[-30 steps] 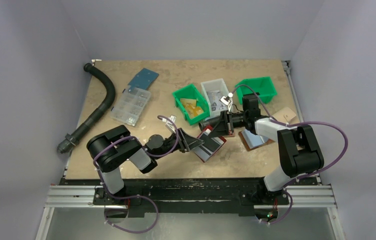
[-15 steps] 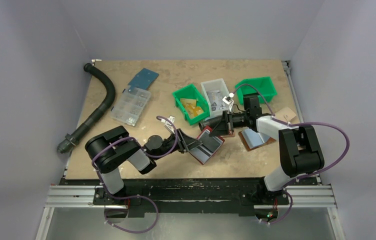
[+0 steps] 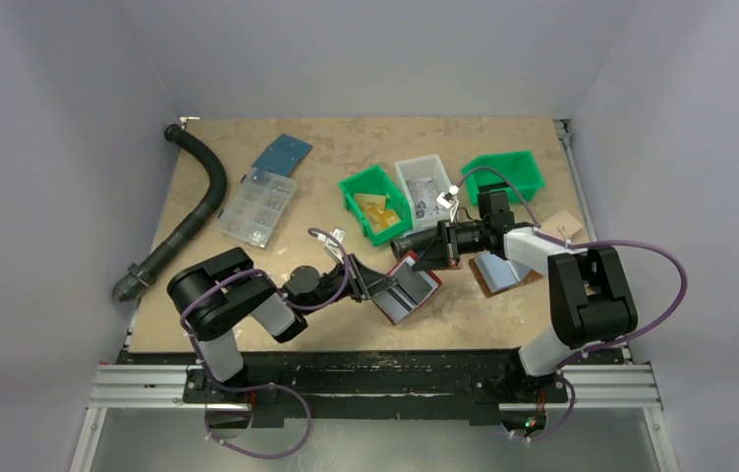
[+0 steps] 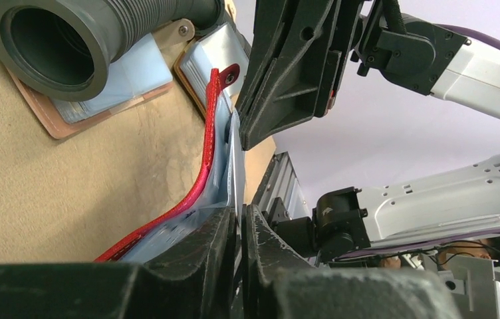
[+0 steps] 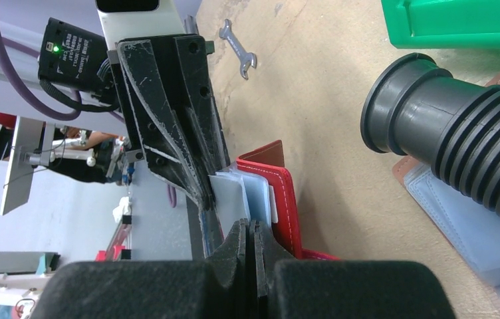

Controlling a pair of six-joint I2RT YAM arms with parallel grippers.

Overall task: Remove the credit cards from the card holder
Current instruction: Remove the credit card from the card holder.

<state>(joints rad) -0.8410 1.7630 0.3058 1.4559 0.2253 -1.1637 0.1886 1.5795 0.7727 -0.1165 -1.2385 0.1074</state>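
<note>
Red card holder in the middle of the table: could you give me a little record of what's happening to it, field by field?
Item: dark red bifold card holder, open, between the two grippers
Contents: pale blue-grey card standing out of it
Left gripper: closed on that card's edge
Right gripper: shut, right beside the holder
Nearby: grey ribbed hose lying across a brown folder

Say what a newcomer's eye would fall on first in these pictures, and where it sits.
The bright red card holder lies open near the table's middle, the left gripper and right gripper both pinched on its pale blue inside from opposite sides. Behind it stand two green bins, and a ribbed black hose curves along the far left.
</note>
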